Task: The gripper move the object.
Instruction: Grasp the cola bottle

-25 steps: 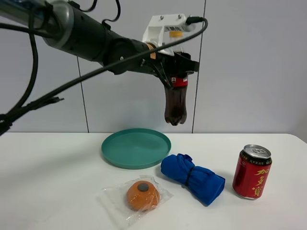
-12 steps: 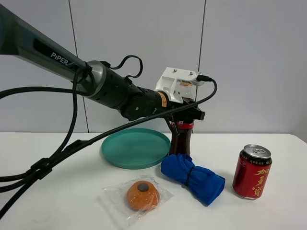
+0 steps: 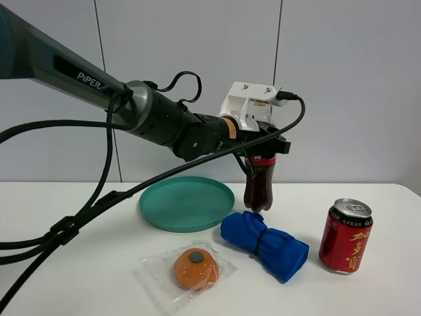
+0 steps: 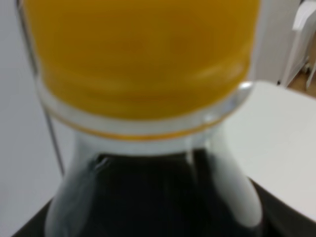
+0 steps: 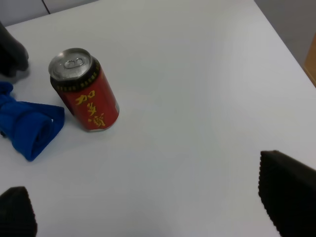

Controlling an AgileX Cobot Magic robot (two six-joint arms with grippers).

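The cola bottle [image 3: 258, 187] hangs upright in my left gripper [image 3: 262, 151], which is shut around its neck at the red label. The bottle's base sits just behind the blue cloth and right of the green plate; I cannot tell if it touches the table. In the left wrist view the yellow-orange cap [image 4: 143, 49] and the clear neck with the black gripper fingers below it take up much of the picture. My right gripper [image 5: 153, 210] is open and empty above the table's right part, and is out of the exterior view.
A green plate [image 3: 186, 203] lies at the back middle. A rolled blue cloth [image 3: 264, 243] lies in front of the bottle, also seen in the right wrist view [image 5: 27, 126]. A red can [image 3: 346, 236] [image 5: 85, 92] stands right. A wrapped orange bun [image 3: 193, 267] lies in front.
The left arm has lowered the bottle from high above the plate to table level, then shifted it a little to the right. The other objects have not moved.
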